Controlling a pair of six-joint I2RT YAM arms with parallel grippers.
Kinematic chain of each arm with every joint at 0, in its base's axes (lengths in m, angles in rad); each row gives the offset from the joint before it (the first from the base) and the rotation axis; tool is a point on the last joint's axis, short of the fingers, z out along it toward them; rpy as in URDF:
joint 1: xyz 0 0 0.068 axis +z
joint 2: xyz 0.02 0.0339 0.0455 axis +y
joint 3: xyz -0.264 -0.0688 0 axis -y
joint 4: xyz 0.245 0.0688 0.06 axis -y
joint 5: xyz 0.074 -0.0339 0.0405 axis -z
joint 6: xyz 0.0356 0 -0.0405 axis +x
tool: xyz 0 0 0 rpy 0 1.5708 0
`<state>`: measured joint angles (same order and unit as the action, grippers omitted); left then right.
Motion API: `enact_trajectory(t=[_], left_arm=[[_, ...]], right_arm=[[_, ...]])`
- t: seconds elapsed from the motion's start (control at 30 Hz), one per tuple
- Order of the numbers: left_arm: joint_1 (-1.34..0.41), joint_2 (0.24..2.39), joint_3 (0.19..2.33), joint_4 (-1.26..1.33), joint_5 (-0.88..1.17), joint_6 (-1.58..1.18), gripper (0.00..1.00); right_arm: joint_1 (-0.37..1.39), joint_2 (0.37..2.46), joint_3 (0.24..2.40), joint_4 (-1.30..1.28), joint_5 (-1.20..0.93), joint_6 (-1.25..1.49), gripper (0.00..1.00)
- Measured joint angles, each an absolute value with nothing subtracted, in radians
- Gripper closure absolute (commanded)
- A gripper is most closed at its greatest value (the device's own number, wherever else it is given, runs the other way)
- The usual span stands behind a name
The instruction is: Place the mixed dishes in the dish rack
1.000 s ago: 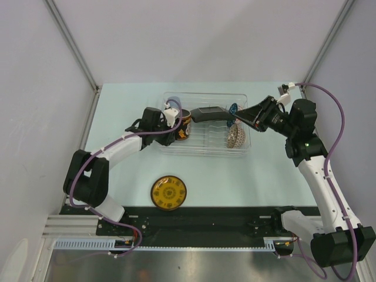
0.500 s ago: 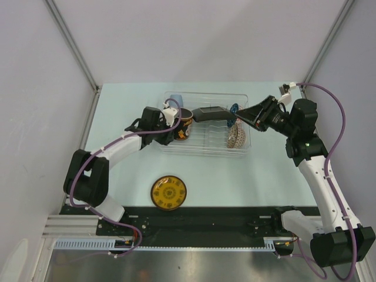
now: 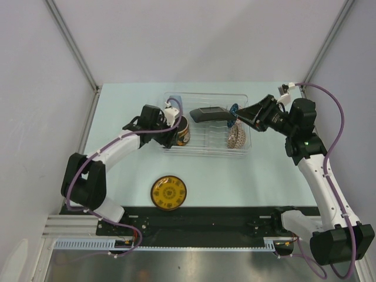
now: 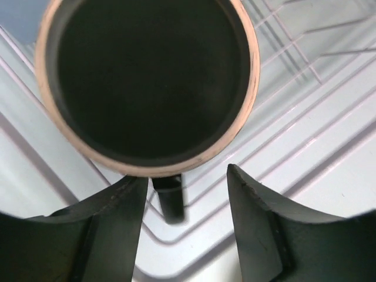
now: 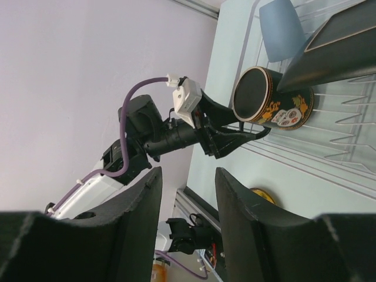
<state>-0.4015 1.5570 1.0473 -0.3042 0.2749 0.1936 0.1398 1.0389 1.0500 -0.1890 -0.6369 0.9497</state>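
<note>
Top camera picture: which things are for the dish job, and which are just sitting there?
For the job: dish rack; in it, black flowered mug, light-blue cup, square black plate and a patterned dish; yellow saucer, on the table, not yet loaded.
Just there: table, grey walls, black base rail.
</note>
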Motion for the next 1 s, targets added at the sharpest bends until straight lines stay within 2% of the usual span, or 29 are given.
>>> enact_trajectory(t=[0.27, 0.63, 0.8, 1.0], left_arm=[[-0.404, 1.475, 1.085, -0.435, 0.3, 0.203, 0.37], [-0.4, 1.487, 1.385, -0.487, 0.271, 0.157, 0.38], [-0.368, 1.641, 1.624, -0.428, 0.234, 0.159, 0.4], [-0.301, 1.953, 1.909, -0.435, 0.263, 0.167, 0.43]], right_arm=[[0.14, 1.039, 1.049, -0.199, -0.637, 0.949, 0.52], [0.14, 1.039, 1.049, -0.211, -0.627, 0.92, 0.52], [0.155, 1.039, 1.049, -0.222, -0.591, 0.861, 0.53], [0.212, 1.032, 1.028, -0.236, -0.533, 0.783, 0.53]])
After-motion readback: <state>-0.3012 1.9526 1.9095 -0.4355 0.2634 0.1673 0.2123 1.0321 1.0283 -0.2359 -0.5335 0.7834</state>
